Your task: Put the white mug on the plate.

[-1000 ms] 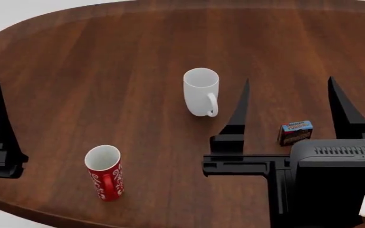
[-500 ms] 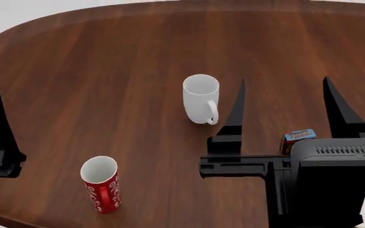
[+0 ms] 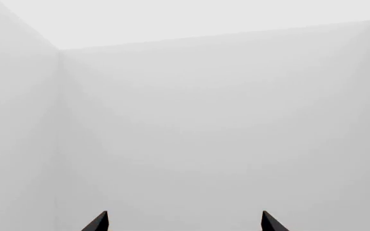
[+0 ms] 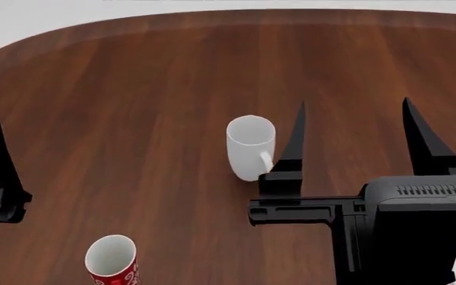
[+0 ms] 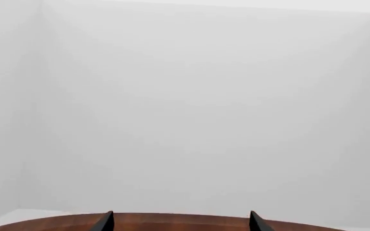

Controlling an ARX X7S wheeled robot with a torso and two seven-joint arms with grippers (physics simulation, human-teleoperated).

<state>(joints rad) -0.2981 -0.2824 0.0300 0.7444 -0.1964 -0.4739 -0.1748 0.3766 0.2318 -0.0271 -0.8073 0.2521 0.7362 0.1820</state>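
Dark wood table point(image 4: 133, 89), white mug point(image 4: 250, 147) upright beside right tool point(image 4: 353, 133), both tools' fingers spread apart, left tool point(image 3: 183, 222) empty.

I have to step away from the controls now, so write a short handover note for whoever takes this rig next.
Left gripper: open, empty, fingertips apart in its wrist view, pointed at blank wall.
Right gripper: open, empty, one finger just beside the handle of the plain glossy white mug, not gripping it.
The mug stands upright near the middle of the dark wooden table. A red patterned mug stands at the near edge; not part of the job.
The gold-rimmed white plate is partly in view at the lower right edge of the head view.
Done: nothing; mug not grasped.
Left: grasp the mug, set it on the plate.
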